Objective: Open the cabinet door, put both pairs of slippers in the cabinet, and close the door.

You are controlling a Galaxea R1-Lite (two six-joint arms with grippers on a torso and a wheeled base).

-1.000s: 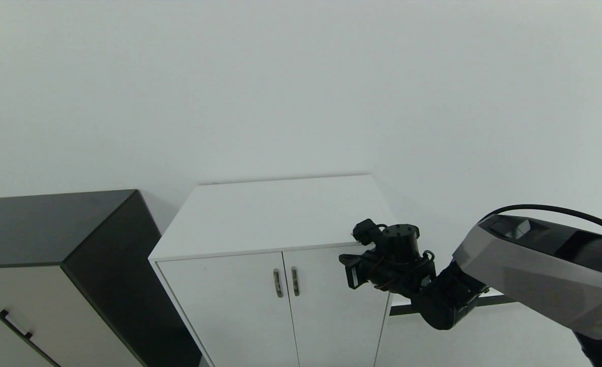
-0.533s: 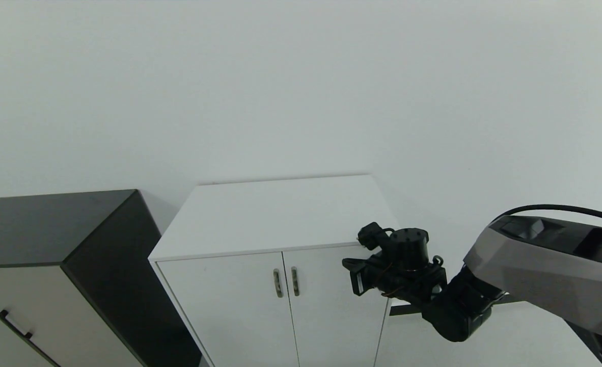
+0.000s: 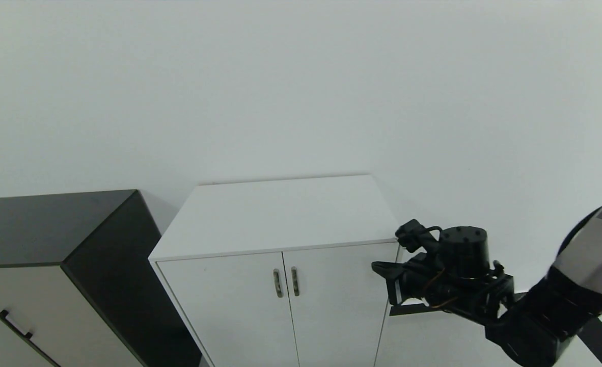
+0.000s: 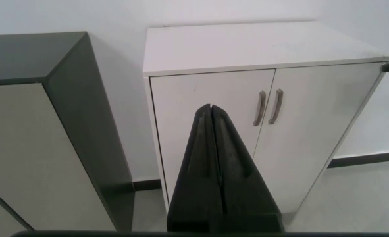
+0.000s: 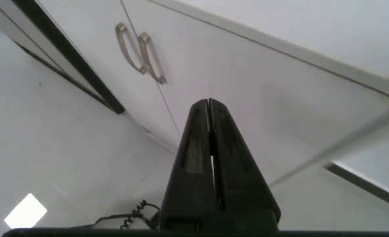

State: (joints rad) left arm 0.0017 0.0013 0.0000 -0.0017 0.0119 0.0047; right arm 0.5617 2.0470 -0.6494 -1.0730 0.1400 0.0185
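Right arm (image 3: pixel 530 321) pulled rightward; cabinet (image 3: pixel 280 219) shut, against wall (image 3: pixel 301 92).

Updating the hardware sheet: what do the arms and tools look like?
Right arm: angular silver-grey shell, black wrist section with a cylindrical cap, thin orange wires. Right tool and left tool: both matte black, wedge-shaped, tapering to a narrow tip.

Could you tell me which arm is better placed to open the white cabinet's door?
Probably the right. The right gripper hangs close to the right door and its handle; the left gripper faces the whole cabinet from farther back. Both are shut, so it must open first.
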